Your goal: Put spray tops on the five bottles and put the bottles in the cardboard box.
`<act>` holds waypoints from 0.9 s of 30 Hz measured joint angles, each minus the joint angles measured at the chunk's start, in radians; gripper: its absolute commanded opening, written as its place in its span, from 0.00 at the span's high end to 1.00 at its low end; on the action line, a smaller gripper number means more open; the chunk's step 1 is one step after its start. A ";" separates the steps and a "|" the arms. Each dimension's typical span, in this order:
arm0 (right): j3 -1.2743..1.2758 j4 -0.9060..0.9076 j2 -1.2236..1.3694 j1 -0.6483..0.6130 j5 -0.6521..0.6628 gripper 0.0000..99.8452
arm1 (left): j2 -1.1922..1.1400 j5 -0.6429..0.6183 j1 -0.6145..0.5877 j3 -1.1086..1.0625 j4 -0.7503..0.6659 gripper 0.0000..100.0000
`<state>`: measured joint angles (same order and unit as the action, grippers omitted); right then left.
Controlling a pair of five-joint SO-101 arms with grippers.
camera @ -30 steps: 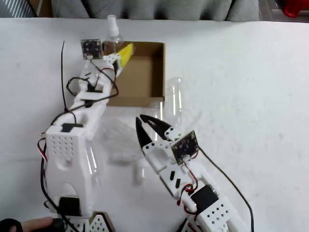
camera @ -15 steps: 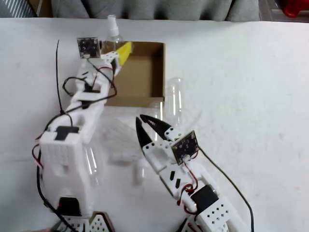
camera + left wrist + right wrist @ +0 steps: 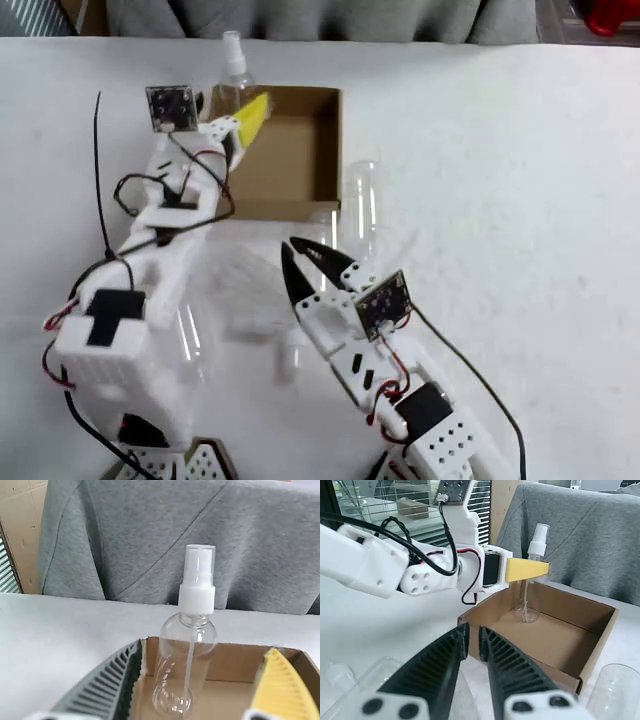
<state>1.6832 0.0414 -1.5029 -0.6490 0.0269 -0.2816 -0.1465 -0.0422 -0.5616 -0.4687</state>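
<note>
Your left end effector (image 3: 205, 652) hangs open and empty over the cardboard box (image 3: 335, 150); just beyond its jaw tips the capped spray bottle (image 3: 186, 670) stands upright in the box's far corner; swing sideways and a jaw may clip that light bottle and topple it, or catch the wall and drag the box; your right end effector (image 3: 472, 645), open and empty, sits near an uncapped bottle (image 3: 362, 200) on the tabletop (image 3: 520, 150).
</note>
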 measured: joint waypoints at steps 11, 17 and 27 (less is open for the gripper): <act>0.000 0.000 0.000 0.000 0.000 0.98 | 0.356 0.000 0.000 -0.379 0.000 0.65; 0.000 0.000 0.000 0.000 0.000 0.98 | 0.500 0.000 0.000 -0.618 0.000 0.65; 0.000 0.000 0.000 0.000 0.000 0.98 | 0.733 0.000 -0.017 -0.878 0.000 0.65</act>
<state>1.6832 0.0414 -1.5029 -0.6490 0.0269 0.4519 -0.1465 -0.0591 -1.4392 -0.4687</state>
